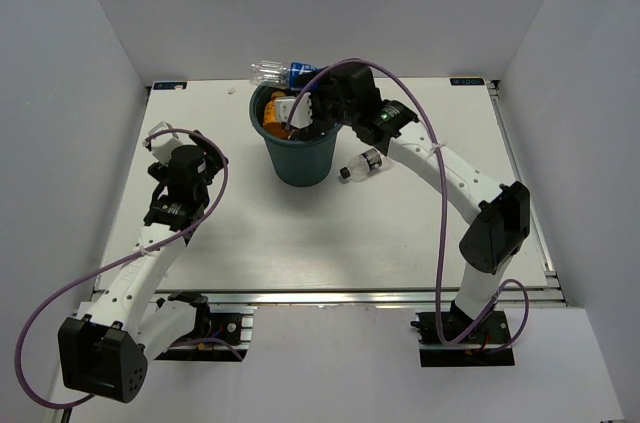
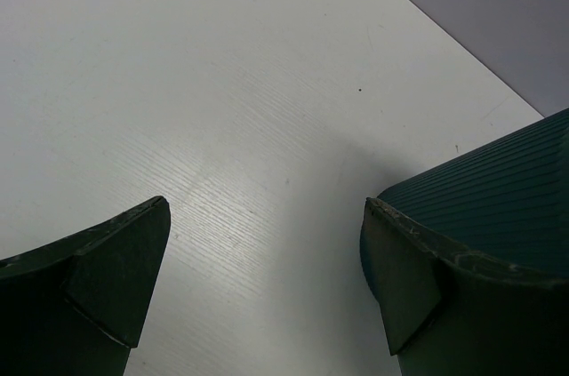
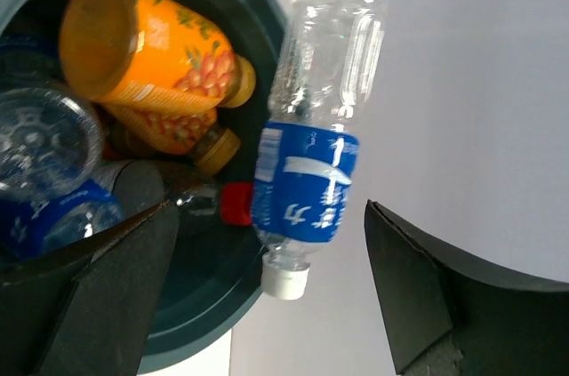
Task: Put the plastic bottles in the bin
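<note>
Bin of dark teal-green ribbed plastic (image 1: 300,165), round, stands toward the far edge of the white table (image 1: 400,243), its base in plain view. Right gripper (image 3: 268,212) hangs over its mouth, jaws wide apart and gripping nothing. Left gripper (image 2: 267,207), likewise spread and empty, sits near the table's left edge. A clear blue-labelled bottle (image 3: 307,172) with a white cap lies across the bin's far rim; whether it rests there cannot be told. Orange bottles (image 3: 142,47) lie inside, overlapping, beside a cut-off clear bottle (image 3: 40,145). A small clear bottle (image 1: 362,165) lies on the table just right of the bin.
</note>
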Available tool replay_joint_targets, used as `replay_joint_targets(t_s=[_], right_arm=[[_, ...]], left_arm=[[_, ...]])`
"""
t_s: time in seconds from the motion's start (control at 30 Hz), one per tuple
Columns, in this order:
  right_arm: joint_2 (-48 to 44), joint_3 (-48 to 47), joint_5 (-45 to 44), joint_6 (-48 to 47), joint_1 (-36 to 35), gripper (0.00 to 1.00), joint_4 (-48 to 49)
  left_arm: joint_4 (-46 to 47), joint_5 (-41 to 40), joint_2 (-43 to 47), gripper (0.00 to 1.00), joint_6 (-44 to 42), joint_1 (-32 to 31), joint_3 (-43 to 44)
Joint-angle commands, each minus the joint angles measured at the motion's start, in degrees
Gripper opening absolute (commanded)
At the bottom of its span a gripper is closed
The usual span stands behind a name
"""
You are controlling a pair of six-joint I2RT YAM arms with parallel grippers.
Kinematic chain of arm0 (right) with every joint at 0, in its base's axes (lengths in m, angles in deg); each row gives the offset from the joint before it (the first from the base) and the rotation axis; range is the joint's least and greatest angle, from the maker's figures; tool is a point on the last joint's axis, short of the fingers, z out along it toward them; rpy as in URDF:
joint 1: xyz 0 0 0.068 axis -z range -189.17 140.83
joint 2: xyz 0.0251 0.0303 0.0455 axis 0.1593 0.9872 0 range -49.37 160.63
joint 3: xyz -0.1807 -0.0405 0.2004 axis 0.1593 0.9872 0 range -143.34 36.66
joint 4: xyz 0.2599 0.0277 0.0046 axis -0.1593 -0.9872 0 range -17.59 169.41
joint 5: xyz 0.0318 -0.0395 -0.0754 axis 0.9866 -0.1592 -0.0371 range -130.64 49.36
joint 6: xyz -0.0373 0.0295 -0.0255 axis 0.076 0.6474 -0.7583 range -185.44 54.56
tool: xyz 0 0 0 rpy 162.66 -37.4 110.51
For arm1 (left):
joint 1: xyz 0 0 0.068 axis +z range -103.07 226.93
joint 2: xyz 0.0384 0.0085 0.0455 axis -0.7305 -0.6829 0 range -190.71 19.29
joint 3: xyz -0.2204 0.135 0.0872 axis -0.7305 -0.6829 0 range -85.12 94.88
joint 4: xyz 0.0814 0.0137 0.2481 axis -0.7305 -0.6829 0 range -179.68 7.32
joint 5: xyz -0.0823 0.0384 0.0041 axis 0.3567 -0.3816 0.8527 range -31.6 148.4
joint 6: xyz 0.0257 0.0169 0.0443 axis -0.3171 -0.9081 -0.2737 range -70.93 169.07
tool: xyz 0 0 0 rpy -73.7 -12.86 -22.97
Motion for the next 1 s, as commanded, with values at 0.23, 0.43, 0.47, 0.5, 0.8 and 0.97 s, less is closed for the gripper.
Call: replay_joint_targets(t_s=[0.23,0.43,0.47,0.5,0.8,0.97], right_arm=[[-4.49,0.48,13.29,9.74,0.58,0.89,10.15],[-1.96,0.67,5.6,27.39,0.66,0.89,26.74],[-0.73,-1.0,3.57,29.5,1.27,0.89,28.33],[2.15,-2.93,-0.54,35.18,1.71,0.89,29.3],[14.82,-21.48,-20.28,48.22,6.54,0.89,25.11],[14.84,-20.8,-9.65,54.05,10.94,0.89,17.37]], left_arm=[[0.08,-0.44,1.21,0.98,-0.85,0.25,0.04],[1.22,0.79,0.51,0.98,-1.12,0.25,0.57],[1.13,0.79,0.42,0.98,-1.12,0.25,0.57],[1.22,0.79,0.24,0.98,-1.12,0.25,0.57],[1.92,1.49,-0.46,0.98,-0.94,0.34,0.3],[2.27,2.46,-1.16,0.98,-0.85,0.43,0.48]])
